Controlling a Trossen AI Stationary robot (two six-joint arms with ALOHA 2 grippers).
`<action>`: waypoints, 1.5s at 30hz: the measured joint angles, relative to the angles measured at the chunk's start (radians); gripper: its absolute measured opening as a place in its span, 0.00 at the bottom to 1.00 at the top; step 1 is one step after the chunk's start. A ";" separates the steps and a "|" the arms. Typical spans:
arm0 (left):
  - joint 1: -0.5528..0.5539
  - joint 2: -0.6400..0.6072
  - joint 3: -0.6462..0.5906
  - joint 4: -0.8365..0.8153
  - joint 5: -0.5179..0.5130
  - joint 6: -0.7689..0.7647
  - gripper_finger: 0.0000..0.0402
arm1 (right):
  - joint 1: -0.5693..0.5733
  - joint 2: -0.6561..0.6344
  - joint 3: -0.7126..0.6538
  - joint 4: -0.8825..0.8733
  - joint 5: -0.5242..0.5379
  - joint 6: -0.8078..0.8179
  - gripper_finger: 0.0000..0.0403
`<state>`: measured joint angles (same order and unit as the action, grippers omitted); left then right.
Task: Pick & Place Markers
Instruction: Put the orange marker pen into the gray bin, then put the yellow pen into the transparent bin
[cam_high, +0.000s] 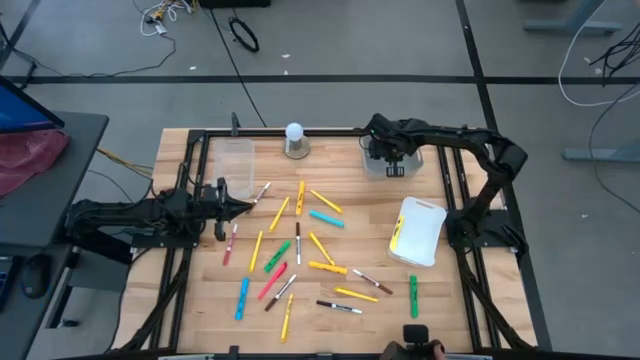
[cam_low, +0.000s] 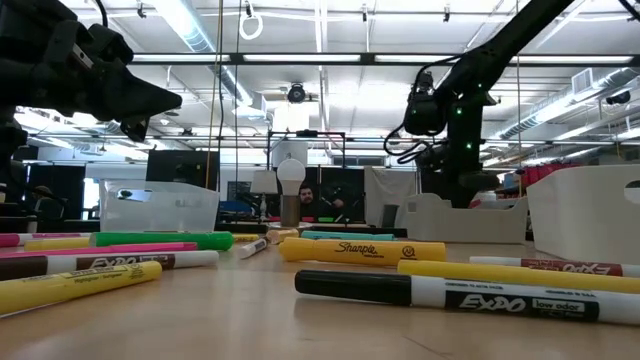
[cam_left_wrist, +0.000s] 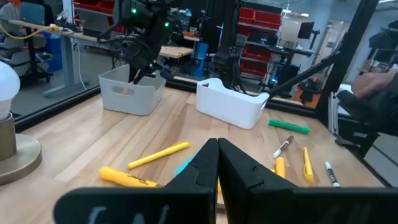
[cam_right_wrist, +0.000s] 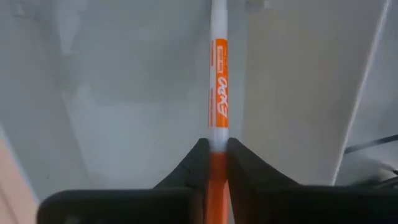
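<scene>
Right tool hangs over the grey bin at the far right of the desk, its fingers nearly together, pinching the orange cap end of an orange-and-white marker that points down into the bin. Left tool waits at the desk's left side with its fingers pressed fully together, holding nothing. Many other markers, mostly yellow, lie scattered across the middle of the desk. To their right sits a white bin.

Markers scattered mid-table; clear bin rear left, grey bin rear right, knob between.
</scene>
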<state>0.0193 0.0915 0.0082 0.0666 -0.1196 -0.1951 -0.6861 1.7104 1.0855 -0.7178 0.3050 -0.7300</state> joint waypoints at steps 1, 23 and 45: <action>0.000 0.000 0.000 0.000 0.000 -0.002 0.03 | 0.000 0.000 0.000 0.001 0.000 0.005 0.12; -0.037 0.000 0.000 0.213 -0.001 0.061 0.03 | 0.269 -0.353 0.000 -0.091 0.197 0.499 0.30; -0.251 0.566 0.089 0.816 -0.190 0.320 0.03 | 0.758 -0.498 -0.647 1.317 -0.250 0.743 0.16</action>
<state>-0.2316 0.6576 0.0974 0.8822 -0.3094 0.1247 0.0724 1.2122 0.4380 0.5990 0.0545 0.0129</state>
